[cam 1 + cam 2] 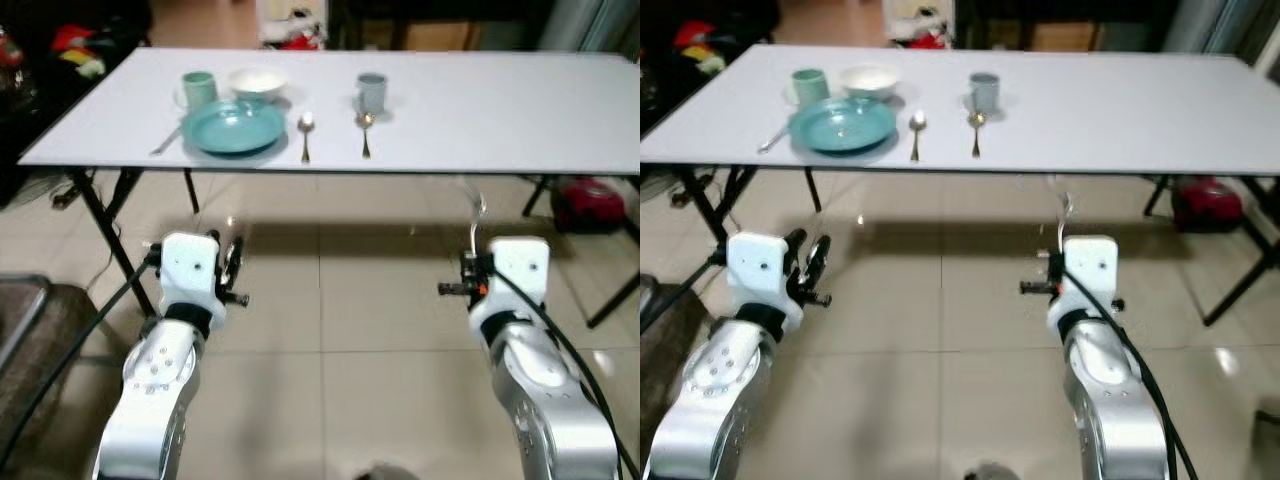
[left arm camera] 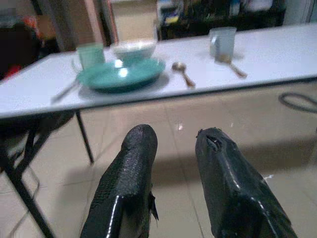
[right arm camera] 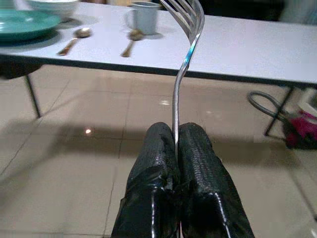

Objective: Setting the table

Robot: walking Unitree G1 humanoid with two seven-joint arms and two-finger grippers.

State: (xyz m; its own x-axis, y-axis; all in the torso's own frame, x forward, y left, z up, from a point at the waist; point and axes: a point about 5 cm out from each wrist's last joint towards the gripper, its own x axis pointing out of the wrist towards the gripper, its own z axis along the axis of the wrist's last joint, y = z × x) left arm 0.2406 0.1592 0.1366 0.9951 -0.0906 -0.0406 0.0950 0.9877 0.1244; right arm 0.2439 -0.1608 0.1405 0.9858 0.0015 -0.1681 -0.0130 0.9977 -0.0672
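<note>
Before me stands a white table (image 1: 480, 110). On its left part lie a teal plate (image 1: 234, 127), a green mug (image 1: 199, 88), a white bowl (image 1: 257, 82) and a thin utensil (image 1: 166, 142) left of the plate. A grey-blue mug (image 1: 371, 92) stands further right, with two spoons (image 1: 306, 135) (image 1: 365, 132) in front. My right gripper (image 3: 177, 130) is shut on a silver fork (image 3: 183, 59), held upright above table height. My left gripper (image 2: 176, 139) is open, holds nothing, and is above table height in front of the table.
Black folding table legs (image 1: 110, 235) stand at the left and right. A red object (image 1: 590, 200) lies on the tiled floor under the table's right end. A dark seat (image 1: 30, 320) is at my left. A hose loop (image 3: 262, 101) lies on the floor.
</note>
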